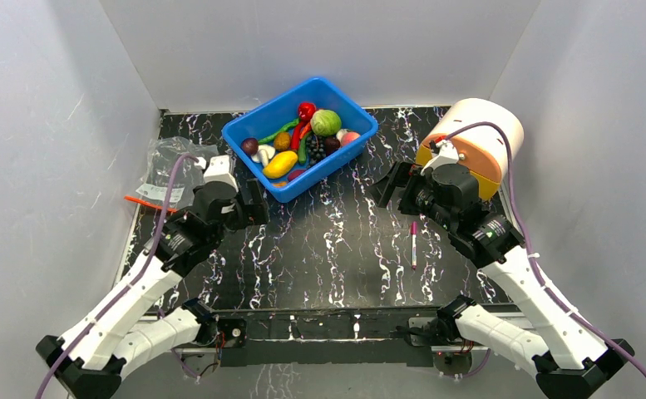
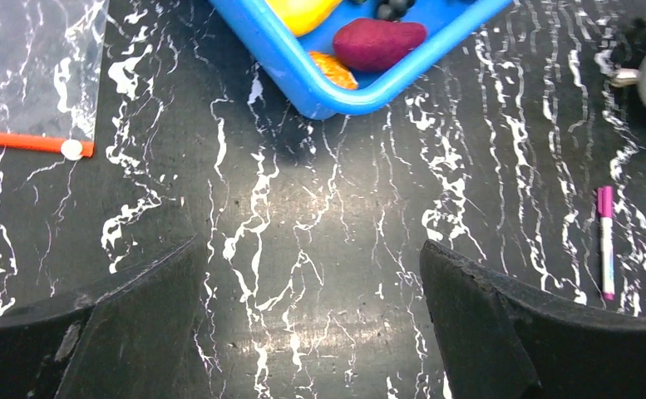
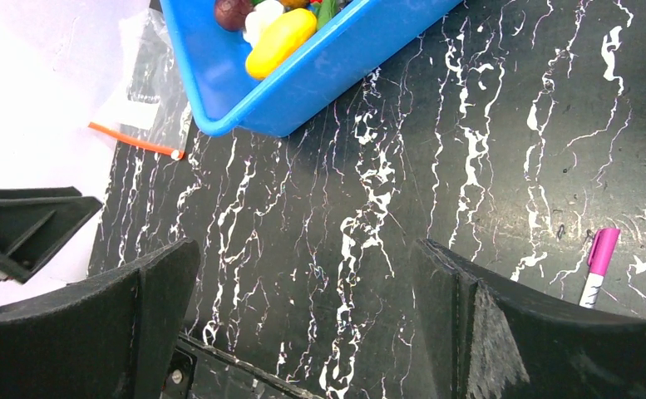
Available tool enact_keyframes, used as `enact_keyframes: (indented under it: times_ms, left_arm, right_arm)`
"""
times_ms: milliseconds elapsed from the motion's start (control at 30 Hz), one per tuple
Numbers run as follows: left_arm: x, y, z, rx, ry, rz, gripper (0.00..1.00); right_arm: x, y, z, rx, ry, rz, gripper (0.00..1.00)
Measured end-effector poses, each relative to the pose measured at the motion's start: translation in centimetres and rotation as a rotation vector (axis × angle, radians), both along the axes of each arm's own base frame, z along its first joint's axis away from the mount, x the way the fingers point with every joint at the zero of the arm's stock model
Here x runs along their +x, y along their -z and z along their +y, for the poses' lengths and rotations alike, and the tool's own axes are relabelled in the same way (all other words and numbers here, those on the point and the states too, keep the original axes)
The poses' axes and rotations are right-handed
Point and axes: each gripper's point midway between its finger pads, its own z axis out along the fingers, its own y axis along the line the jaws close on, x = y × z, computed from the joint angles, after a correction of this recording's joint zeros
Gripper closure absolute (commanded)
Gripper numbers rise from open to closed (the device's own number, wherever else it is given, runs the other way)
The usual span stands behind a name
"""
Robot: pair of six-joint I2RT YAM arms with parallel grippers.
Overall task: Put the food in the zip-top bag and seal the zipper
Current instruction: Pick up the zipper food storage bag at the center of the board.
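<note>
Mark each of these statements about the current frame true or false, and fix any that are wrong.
1. All the food sits in the blue tub. True.
2. The zip-top bag already holds a banana piece. False: no food shows in it; it lies at the left edge of the table, apart from the tub.
3. The left hand and the right hand are both open and hold nothing. True.
4. The pen lies inside the tub. False: it lies on the table, near the right arm.
</note>
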Motion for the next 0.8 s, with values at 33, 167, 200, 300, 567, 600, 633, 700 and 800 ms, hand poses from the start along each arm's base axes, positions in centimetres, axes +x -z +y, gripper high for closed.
enact_keyframes:
  times_ms: [33, 167, 200, 300, 567, 600, 633, 700, 800]
  left_arm:
    - [0.2, 0.4, 0.0, 0.008, -0.017, 0.014, 0.02]
    - [1.0, 2.0, 0.5, 0.03, -0.1, 0.061, 0.19]
    - [1.2, 2.5, 0.8, 0.046, -0.131, 0.075, 0.25]
    - [1.9, 4.0, 1.4, 0.104, -0.207, 0.125, 0.29]
    - [3.6, 5.4, 0.8, 0.081, -0.333, 0.202, 0.31]
    - [4.0, 5.3, 1.0, 0.067, -0.357, 0.206, 0.33]
    - [4.5, 5.2, 1.5, 0.038, -0.39, 0.215, 0.33]
    - [5.6, 5.2, 3.4, -0.025, -0.482, 0.231, 0.34]
    - [6.6, 5.3, 7.1, -0.108, -0.636, 0.25, 0.34]
  right_arm:
    - [0.0, 0.0, 0.0, -0.003, -0.001, -0.001, 0.02]
    - [0.0, 0.0, -0.1, -0.013, -0.006, -0.006, 0.02]
    - [0.0, 0.0, -0.1, -0.014, -0.007, -0.007, 0.02]
    - [-0.1, -0.1, -0.1, -0.011, -0.008, -0.012, 0.02]
    - [-1.1, -1.8, -0.6, 0.02, -0.014, -0.066, 0.02]
    - [-1.3, -2.0, -0.7, 0.024, -0.015, -0.074, 0.02]
    - [-1.4, -2.2, -0.8, 0.026, -0.015, -0.08, 0.02]
    - [-1.5, -2.4, -0.9, 0.027, -0.016, -0.087, 0.02]
    - [-1.6, -2.2, -1.0, 0.015, -0.02, -0.086, 0.02]
